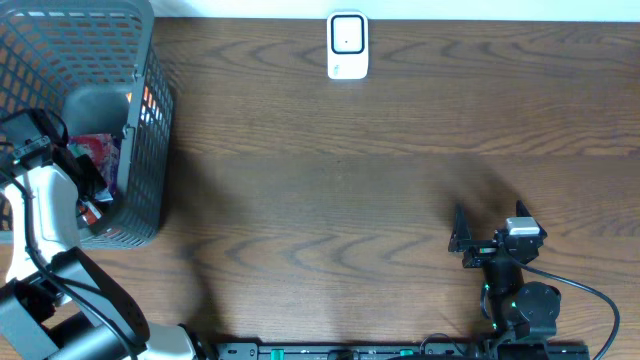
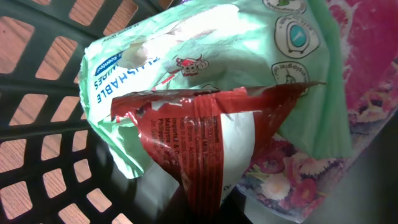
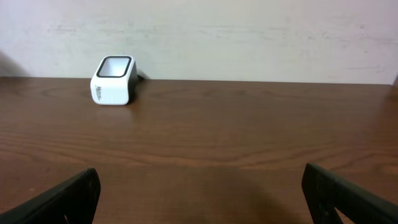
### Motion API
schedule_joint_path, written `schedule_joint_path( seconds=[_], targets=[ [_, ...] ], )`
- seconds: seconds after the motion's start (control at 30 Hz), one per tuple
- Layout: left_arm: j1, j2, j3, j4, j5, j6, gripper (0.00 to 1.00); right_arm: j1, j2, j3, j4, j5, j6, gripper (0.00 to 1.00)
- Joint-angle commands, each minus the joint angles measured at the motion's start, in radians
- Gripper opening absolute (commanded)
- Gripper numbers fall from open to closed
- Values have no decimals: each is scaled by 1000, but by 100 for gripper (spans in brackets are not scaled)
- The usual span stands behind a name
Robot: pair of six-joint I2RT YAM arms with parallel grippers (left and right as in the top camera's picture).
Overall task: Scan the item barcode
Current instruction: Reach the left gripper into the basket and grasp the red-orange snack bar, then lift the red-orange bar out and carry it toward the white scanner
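A red and white snack packet (image 2: 199,137) lies in the grey basket (image 1: 150,120) on top of a mint green wipes pack (image 2: 186,56). My left gripper (image 2: 202,208) is down inside the basket (image 2: 37,124), shut on the lower end of the red packet, its dark fingers on either side of the crimped foil. From overhead the left gripper (image 1: 93,195) is partly hidden by the arm. The white barcode scanner (image 1: 347,45) stands at the table's far edge. My right gripper (image 1: 488,212) rests open and holding nothing near the front right, facing the scanner (image 3: 113,81).
A pink floral pouch (image 2: 367,93) lies beside the green pack in the basket. The basket's mesh walls close in around my left wrist. Bare brown wood (image 1: 330,200) stretches between the basket, the scanner and the right arm.
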Motion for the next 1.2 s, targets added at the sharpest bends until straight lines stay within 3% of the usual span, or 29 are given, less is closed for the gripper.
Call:
schedule_joint_path(
  seconds=[0.0,0.2,0.33,0.6,0.93,1.17],
  targets=[
    [5,-73,36,6,8,-16,7,-1,-5,-2,-4,1,-11,99],
    [5,-251,93,120,202,-38,7,-1,-5,-2,-4,1,-11,99],
    [5,-388,93,244,294,-145,7,-1,-5,-2,-4,1,-11,99],
    [-44,-569,93,426,311,-386,7,-1,-5,-2,-4,1,-11,99],
    [-179,-663,93,657,313,-411,7,-1,-5,-2,-4,1,-11,99],
    [-291,-706,93,647,336,-477,7,-1,-5,-2,-4,1,-11,99]
  ],
)
